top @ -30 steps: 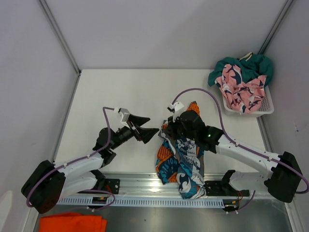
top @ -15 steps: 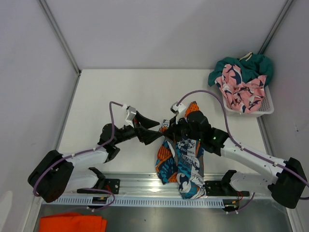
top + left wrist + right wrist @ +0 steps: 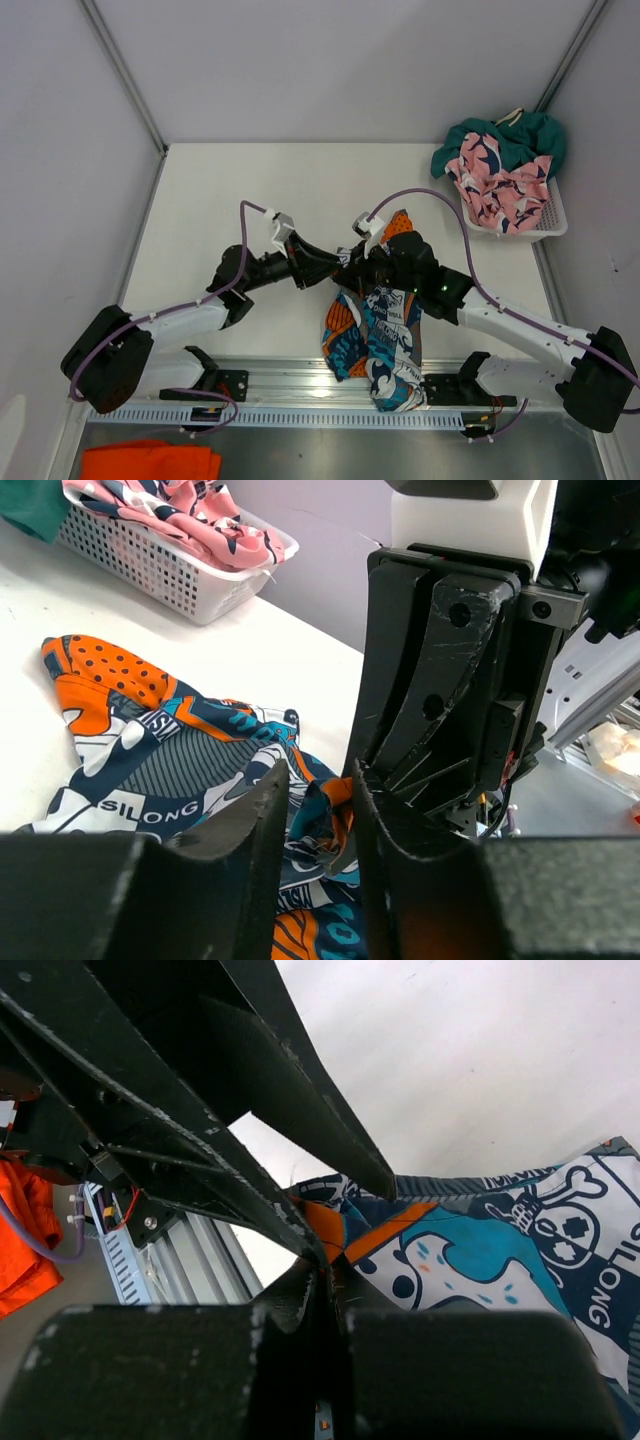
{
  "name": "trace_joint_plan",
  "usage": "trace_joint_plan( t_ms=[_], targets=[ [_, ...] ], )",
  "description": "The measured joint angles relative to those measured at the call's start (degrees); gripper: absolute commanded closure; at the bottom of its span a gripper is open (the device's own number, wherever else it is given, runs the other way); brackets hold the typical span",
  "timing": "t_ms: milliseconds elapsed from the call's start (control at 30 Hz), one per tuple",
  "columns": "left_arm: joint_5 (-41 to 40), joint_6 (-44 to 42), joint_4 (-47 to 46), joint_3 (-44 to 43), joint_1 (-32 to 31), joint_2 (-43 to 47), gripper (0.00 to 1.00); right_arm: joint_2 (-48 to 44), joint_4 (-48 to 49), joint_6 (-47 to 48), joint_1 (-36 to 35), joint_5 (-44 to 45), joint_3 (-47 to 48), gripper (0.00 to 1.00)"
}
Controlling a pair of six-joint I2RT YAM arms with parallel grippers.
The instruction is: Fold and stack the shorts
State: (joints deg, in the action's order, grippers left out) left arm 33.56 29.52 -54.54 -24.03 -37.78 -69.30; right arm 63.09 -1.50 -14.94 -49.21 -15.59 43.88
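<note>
From the top camera, the printed shorts [image 3: 378, 335] lay crumpled on the tabletop [image 3: 250, 190] near its front edge, between the two arms. The pink shark shorts [image 3: 495, 185] and the teal shorts [image 3: 520, 135] sat heaped in the mesh basket [image 3: 548, 228] at the far right, so the work looked to be on its first garment: getting hold of an edge before spreading and folding. Both arms reached inward, well above the tabletop, and the left end effector [image 3: 333, 268] met the right end effector [image 3: 350, 272] tip to tip at the upper left corner of the printed shorts. An orange cloth [image 3: 150, 462] lay off the tabletop at the lower left. In the left wrist view, the left end effector's fingers [image 3: 245, 815] stood narrowly parted around a raised fold of the printed shorts [image 3: 150, 760], just under the right end effector [image 3: 362, 768]; whether they bit the cloth could not be told. In the right wrist view, the right end effector [image 3: 322, 1290] was pressed together, apparently pinching that same corner of the printed shorts [image 3: 500, 1250], with the left one's fingers angled in from above. The next move probably called for a firm left grip beside the right one, then drawing the two held points apart to flatten the cloth.
</note>
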Motion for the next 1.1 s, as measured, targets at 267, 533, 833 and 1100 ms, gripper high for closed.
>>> trace_joint_plan(
  t_ms=[267, 533, 833, 1100],
  targets=[
    [-0.4, -1.6, 3.0, -1.7, -0.9, -0.6, 1.00, 0.0, 1.0, -1.0, 0.1, 0.1, -0.5, 0.68],
    [-10.4, -2.7, 10.8, -1.7, -0.9, 0.9, 1.00, -0.9, -3.0, -2.7, -1.8, 6.3, -0.8, 0.00],
    [-34.5, -1.7, 26.0, -1.7, 3.0, 6.2, 1.00, -3.6, -15.5, -6.9, -18.2, 24.1, -3.0, 0.01],
    [-43.1, 2.3, 34.2, -1.2, 11.3, 9.1, 1.00, -1.6, -21.7, -11.7, -27.2, 32.9, -4.0, 0.02]
  ],
)
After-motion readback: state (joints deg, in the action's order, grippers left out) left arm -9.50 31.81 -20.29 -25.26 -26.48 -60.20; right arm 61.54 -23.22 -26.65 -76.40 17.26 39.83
